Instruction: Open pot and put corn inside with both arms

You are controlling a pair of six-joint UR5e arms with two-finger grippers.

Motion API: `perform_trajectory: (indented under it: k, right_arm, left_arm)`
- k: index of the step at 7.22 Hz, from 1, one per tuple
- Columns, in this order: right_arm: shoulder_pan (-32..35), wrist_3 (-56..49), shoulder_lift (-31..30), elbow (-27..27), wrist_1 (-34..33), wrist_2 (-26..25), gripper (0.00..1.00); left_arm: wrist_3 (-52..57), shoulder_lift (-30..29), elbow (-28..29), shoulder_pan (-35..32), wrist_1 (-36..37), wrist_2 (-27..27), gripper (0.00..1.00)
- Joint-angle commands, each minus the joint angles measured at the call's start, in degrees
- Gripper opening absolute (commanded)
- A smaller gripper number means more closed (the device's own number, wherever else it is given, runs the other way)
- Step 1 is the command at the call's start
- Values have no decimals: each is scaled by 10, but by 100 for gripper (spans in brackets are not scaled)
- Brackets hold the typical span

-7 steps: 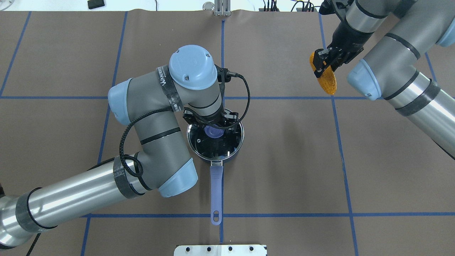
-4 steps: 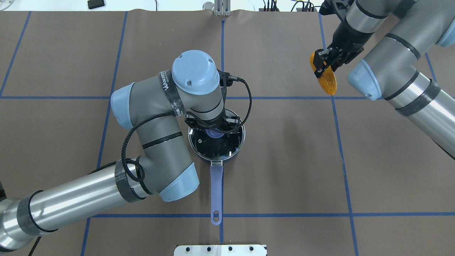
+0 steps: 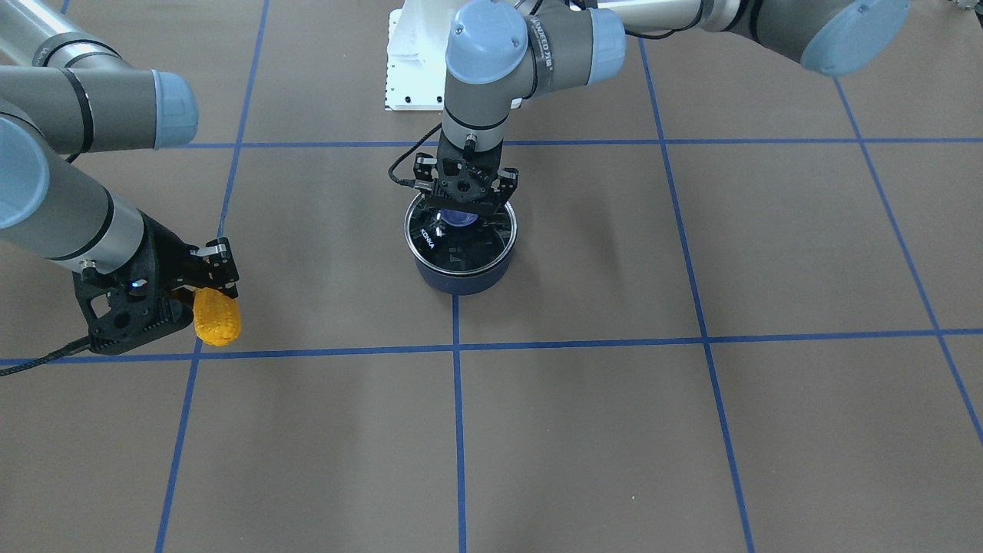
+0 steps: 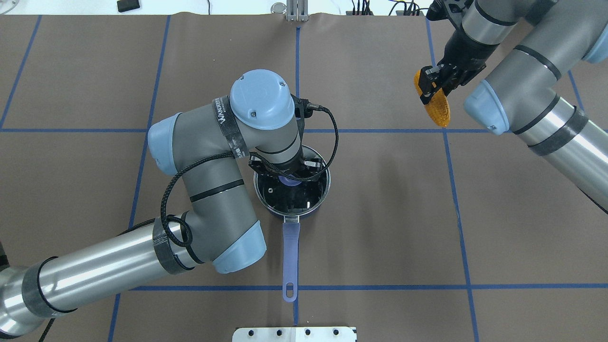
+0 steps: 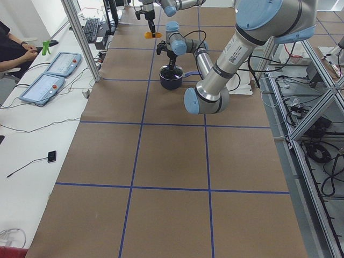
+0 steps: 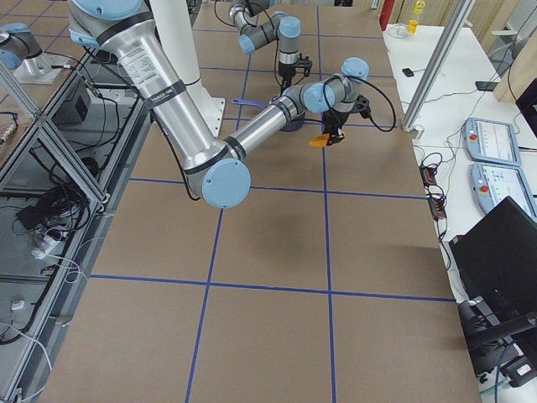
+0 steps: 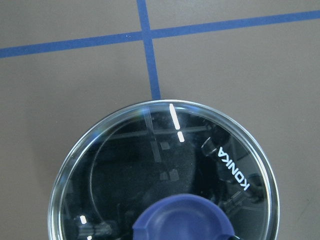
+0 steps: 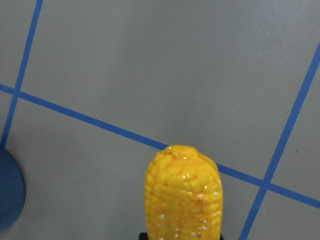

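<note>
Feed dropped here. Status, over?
Left claw at blue knob of round clear glass lid, grip unclear. Right claw shut on yellow-orange corn ear. Lid over dark navy saucepan.

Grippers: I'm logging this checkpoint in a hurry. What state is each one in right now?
Left gripper: appears closed on the lid knob.
Right gripper: closed, holding the corn.

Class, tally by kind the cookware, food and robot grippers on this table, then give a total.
pot: 1
glass lid: 1
corn: 1
grippers: 2, the left gripper and the right gripper
Total: 5
</note>
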Motion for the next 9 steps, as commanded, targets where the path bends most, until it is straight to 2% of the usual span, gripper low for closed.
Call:
perform_trajectory:
  k: [1,4,5,6,8,9]
  right_arm:
    - [-1,-1,0,0,0,-1,46]
    - [-10,4,7,2,2,2,46]
    - [-15,7,14,3,2,4,46]
    - [-29,26,24,4,3,4,46]
    - [-59,81,56,7,4,3,46]
    - [-77,109,67,14,4,1,46]
  left_arm:
    - [7,0,-9,-3,0,0,59]
    - [10,0,-15,-25,-2,-4,55]
    - [36,0,-15,-46,0,-34,55]
    - [47,19,-22,-72,-1,-62,55]
    - [107,91,-80,-108,0,-73,55]
    - [134,114,-92,-132,1,-96,55]
